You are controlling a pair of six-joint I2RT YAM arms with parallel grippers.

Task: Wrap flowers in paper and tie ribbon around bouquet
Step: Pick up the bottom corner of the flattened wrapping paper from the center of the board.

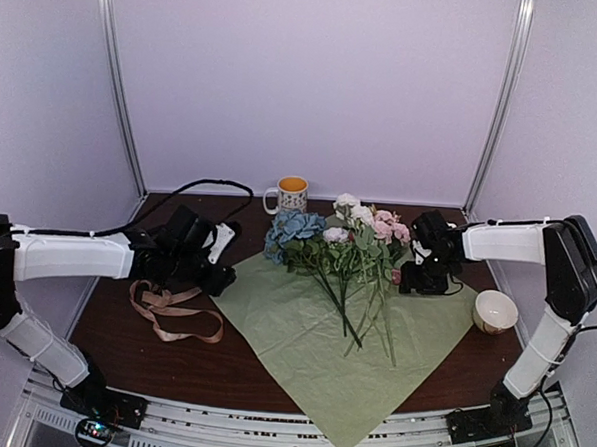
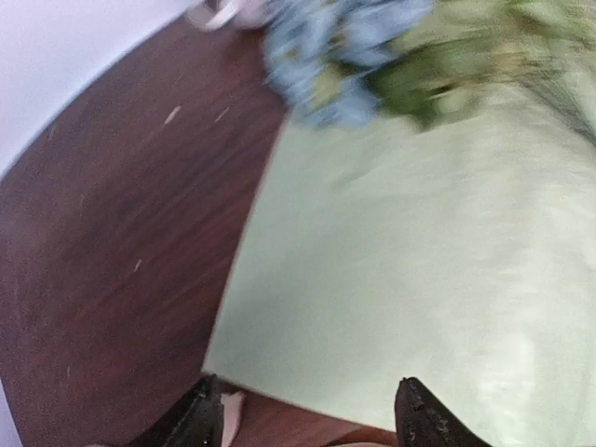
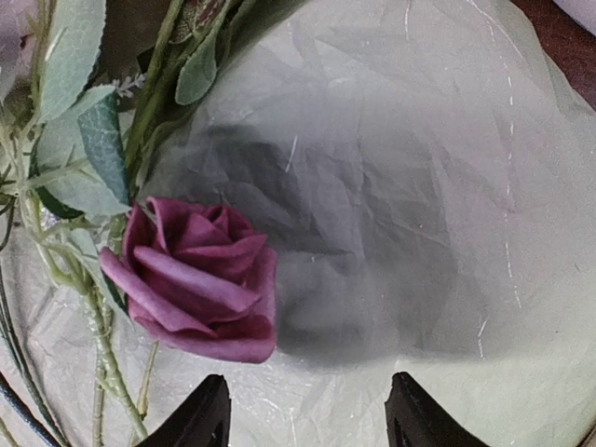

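Now the left gripper [image 2: 307, 417] hovers parted and empty at the nine o'clock corner of the paper [image 1: 303, 329], right gripper [image 3: 305, 414] likewise beside the dark pink rose, flowers [image 1: 352, 246] lying across its twelve o'clock half: light, floppy sheet, I'd say, so pinch a corner and spare the soft blooms.
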